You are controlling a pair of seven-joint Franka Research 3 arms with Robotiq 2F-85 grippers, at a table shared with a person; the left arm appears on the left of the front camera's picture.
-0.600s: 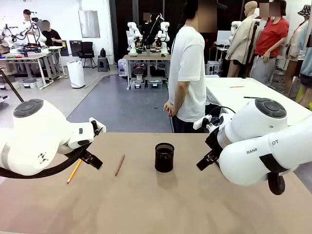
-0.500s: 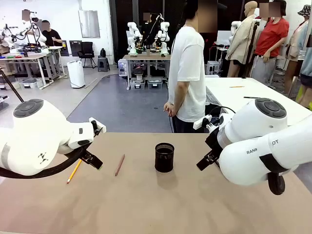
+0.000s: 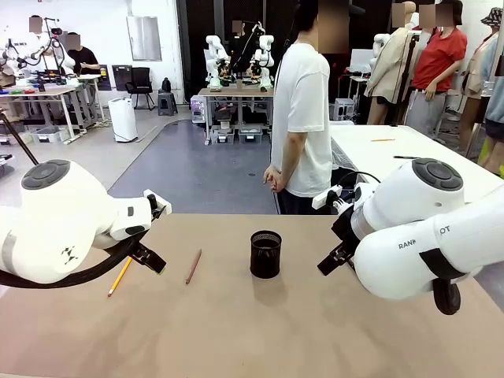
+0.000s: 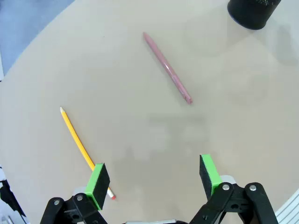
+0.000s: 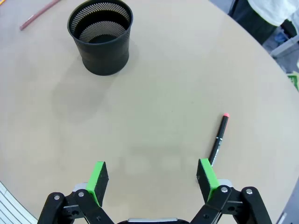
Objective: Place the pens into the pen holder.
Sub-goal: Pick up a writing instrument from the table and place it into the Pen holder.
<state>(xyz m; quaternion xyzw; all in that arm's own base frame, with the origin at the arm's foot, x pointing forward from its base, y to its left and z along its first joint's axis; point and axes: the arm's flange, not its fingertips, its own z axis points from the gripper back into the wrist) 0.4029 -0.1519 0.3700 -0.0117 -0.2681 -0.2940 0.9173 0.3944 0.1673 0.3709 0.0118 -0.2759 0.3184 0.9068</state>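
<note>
The black mesh pen holder [image 3: 265, 253] stands upright at the table's middle and is also seen as pen holder [image 5: 100, 36] and pen holder [image 4: 253, 11]. A reddish-brown pen [image 3: 193, 267] lies left of it, the same pen [image 4: 167, 66] in the left wrist view. A yellow-orange pen [image 3: 120, 276] lies further left, and this pen [image 4: 80, 146] runs under the left pad. A black pen with a red tip [image 5: 218, 138] lies by the right pad. My left gripper [image 4: 153, 178] and right gripper [image 5: 152, 180] hover open above the table, holding nothing.
A person in a white shirt [image 3: 303, 118] stands at the table's far edge, side-on, hands off the table. The tan tabletop [image 3: 252, 331] holds the pen holder and the reddish-brown pen between the arms. A white table [image 3: 394, 153] stands behind at the right.
</note>
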